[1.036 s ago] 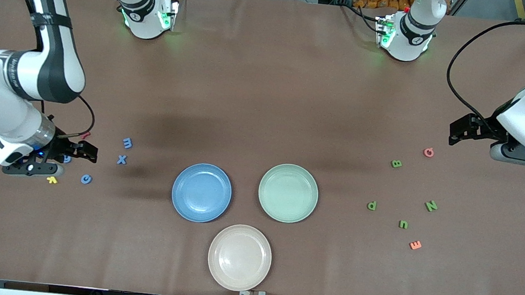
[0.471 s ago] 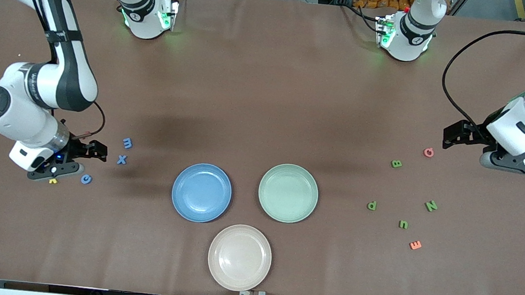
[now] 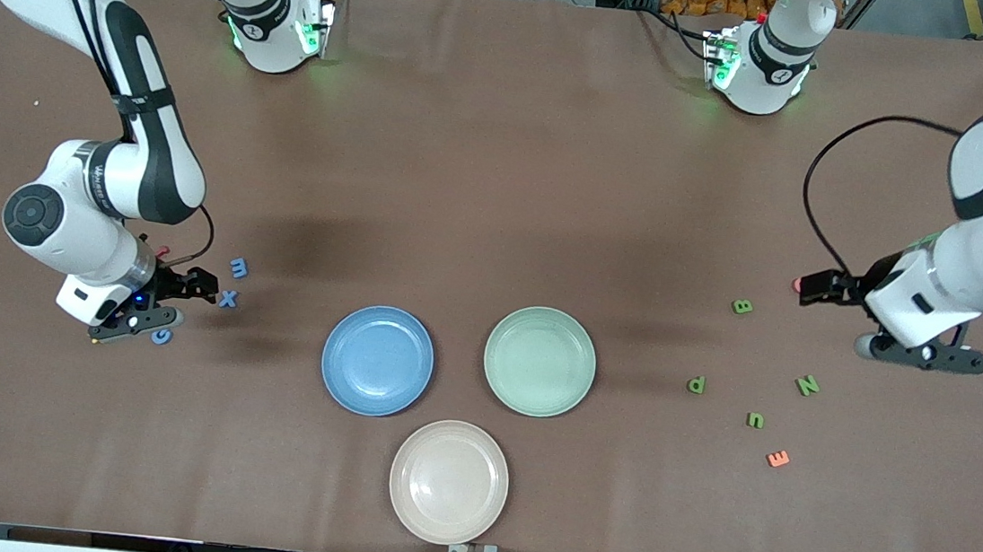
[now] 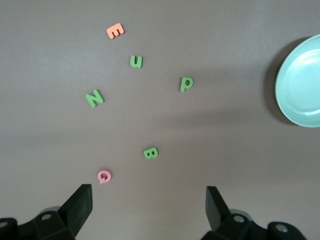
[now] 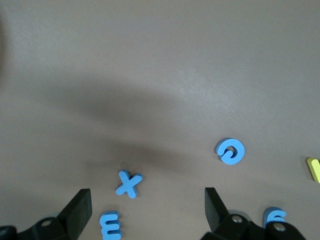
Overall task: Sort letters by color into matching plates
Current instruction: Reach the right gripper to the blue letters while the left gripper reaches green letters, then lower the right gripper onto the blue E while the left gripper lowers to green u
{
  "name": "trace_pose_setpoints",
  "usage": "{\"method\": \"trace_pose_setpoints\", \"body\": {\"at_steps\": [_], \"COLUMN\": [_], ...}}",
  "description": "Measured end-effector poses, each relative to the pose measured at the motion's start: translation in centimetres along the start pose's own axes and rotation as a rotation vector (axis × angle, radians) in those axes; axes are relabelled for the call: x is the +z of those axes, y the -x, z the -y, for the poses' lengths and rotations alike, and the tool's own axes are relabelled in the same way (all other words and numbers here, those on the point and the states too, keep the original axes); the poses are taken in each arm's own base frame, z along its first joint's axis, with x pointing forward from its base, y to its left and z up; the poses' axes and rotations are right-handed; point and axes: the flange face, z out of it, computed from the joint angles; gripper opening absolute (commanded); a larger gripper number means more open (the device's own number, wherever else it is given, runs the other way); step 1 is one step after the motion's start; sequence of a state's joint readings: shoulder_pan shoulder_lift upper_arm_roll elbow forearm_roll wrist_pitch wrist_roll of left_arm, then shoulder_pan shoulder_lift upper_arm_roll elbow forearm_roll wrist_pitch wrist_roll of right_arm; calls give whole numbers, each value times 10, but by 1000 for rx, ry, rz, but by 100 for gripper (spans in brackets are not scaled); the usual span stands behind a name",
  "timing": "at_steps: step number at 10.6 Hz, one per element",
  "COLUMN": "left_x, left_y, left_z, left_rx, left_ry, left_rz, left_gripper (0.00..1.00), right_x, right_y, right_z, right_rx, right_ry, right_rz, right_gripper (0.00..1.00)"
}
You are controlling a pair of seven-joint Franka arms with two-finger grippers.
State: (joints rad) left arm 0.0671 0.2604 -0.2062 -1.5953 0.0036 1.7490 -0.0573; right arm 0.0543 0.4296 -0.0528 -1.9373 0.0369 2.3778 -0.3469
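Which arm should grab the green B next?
Left: its open hand hangs over the letters by the green B. The right hand, also open, is over the blue letters at the right arm's end.

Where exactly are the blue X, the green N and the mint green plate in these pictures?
blue X (image 5: 129,184): right wrist view, on the crossing of its strokes.
green N (image 4: 94,97): left wrist view, on its diagonal stroke.
mint green plate (image 3: 539,362): front view, on the bare middle of its floor.

counter: brown matt cloth-like cover (image 3: 483,176) | round blue plate (image 3: 377,360), mint plate (image 3: 539,361): smooth, slightly glossy plastic | small flat letters (image 4: 150,153): matt foam
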Motion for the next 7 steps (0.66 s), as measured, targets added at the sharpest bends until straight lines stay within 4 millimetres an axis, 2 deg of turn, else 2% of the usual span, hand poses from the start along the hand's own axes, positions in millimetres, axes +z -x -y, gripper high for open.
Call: {"method": "trace_pose_setpoints", "body": {"at_steps": [3, 5, 7], "left_x": [59, 95, 122], "left_y": [-26, -26, -24], "left_z": [5, 6, 5], "left_rx": [-8, -9, -8], "left_ry": [16, 20, 20], "left_rz": [-40, -71, -95], "left_gripper": [100, 100, 100], "right_x": [11, 26, 43], "right_y": [10, 19, 24], "right_z": [0, 5, 7], "right_rx": [2, -3, -6], "right_ry": [-16, -29, -33], "right_rz": [45, 81, 98], "right_gripper": [100, 100, 100]}}
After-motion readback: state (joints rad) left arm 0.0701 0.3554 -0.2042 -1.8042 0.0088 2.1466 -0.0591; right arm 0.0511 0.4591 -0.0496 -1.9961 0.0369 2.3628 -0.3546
